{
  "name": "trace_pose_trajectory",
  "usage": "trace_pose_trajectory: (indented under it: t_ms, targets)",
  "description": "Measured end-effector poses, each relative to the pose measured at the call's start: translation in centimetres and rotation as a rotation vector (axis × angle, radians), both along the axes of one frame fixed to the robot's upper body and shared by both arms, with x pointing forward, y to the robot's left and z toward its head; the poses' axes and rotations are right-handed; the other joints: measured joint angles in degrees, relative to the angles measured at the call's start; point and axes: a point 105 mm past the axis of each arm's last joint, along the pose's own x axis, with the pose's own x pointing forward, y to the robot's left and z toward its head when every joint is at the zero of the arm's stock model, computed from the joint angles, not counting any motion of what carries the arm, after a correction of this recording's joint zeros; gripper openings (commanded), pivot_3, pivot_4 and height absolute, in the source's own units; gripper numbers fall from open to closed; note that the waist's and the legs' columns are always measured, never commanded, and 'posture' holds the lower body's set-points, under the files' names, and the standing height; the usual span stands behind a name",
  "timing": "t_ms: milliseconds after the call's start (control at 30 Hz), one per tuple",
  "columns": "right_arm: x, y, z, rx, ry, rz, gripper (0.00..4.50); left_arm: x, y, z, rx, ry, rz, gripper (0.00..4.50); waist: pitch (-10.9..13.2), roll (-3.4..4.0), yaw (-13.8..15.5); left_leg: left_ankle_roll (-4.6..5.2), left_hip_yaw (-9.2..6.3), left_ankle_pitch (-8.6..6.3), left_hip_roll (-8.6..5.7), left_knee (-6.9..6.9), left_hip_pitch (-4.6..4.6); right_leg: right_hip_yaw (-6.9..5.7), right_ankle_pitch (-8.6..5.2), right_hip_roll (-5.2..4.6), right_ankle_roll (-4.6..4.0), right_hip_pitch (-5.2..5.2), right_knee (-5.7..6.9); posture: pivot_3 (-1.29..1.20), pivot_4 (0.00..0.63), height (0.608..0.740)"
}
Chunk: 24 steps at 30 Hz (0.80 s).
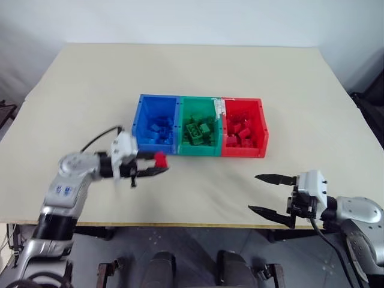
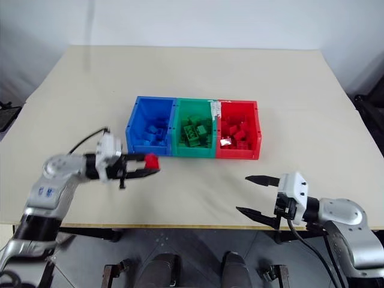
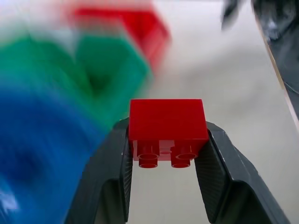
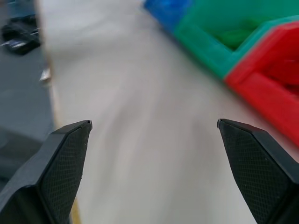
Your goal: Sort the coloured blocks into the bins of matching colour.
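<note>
Evenly, softly lit; faint shadows under the bins (image 1: 201, 153); heavily motion-blurred beyond the left gripper (image 3: 166, 154); sharp between its fingers.

table (image 1: 198, 72): beige, broad | wall (image 1: 192, 18): pale, plain | floor (image 1: 198, 240): dark grey

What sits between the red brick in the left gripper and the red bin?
In the left eye view, the blue bin and green bin stand between the red brick and red bin.
</note>
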Motion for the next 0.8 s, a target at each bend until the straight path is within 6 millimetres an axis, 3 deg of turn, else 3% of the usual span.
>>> trace_pose_trajectory:
  t_ms: [67, 133, 333, 400, 633, 700, 800]
  targets:
    - [0.3, -0.6, 0.8, 0.08, -0.048, -0.103, 4.5, 1.3, -3.2, 2.2, -0.065, -0.017, -0.043, 1.49, 0.0, -0.08, 0.3, 0.02, 0.03, -0.01, -0.02, 0.07, 0.01, 0.03, 0.04, 0.0, 0.08, 0.03, -0.06, 0.0, 0.15, 0.74]
    - [0.4, -1.4, 1.3, 0.145, -0.086, -0.211, 4.5, 2.6, -6.4, 2.9, -0.086, 0.013, -0.081, 1.49, 0.0, -0.08, 0.4, 0.04, 0.07, -0.01, -0.05, 0.06, 0.01, 0.07, 0.05, 0.0, 0.09, 0.01, -0.06, 0.0, 0.15, 0.74]
    - [-1.0, -2.9, 1.2, 0.172, -0.135, -0.421, 4.5, 6.6, -12.8, 1.7, -0.044, 0.076, -0.046, 1.49, 0.0, -0.1, 0.1, 0.08, 0.14, -0.03, -0.05, -0.07, -0.09, 0.07, 0.04, 0.01, 0.1, -0.13, -0.24, 0.0, 0.15, 0.74]
    - [-1.5, -2.6, 1.5, 0.171, -0.162, -0.45, 4.5, 7.0, -14.3, 1.9, -0.027, 0.055, -0.04, 2.25, 0.0, -0.1, -0.2, 0.13, 0.18, -0.06, -0.06, -0.1, -0.09, 0.1, 0.06, 0.01, 0.12, -0.13, -0.29, 0.0, 0.15, 0.74]
    - [-1.9, -1.0, 2.6, 0.18, -0.207, -0.441, 4.5, 7.4, -13.9, 1.4, -0.054, 0.049, -0.051, 4.44, 0.0, -0.1, -1.1, 0.14, 0.19, -0.07, -0.03, -0.17, -0.09, 0.08, 0.05, 0.01, 0.12, -0.17, -0.29, 0.0, 0.15, 0.74]
    - [-1.7, -0.4, 2.6, 0.187, -0.206, -0.411, 4.5, 7.2, -12.9, 1.8, -0.048, 0.004, -0.068, 4.48, 0.0, -0.1, -1.1, 0.14, 0.2, -0.07, -0.04, -0.15, -0.07, 0.1, 0.05, 0.01, 0.12, -0.15, -0.29, 0.0, 0.15, 0.74]
    - [-1.0, 0.8, 3.1, 0.159, -0.221, -0.301, 4.5, 7.1, -9.5, 2.0, -0.045, -0.066, -0.052, 4.48, 0.0, -0.06, -1.9, 0.14, 0.24, -0.07, -0.01, -0.16, -0.02, 0.17, 0.05, 0.01, 0.12, -0.17, -0.21, 0.0, 0.15, 0.74]
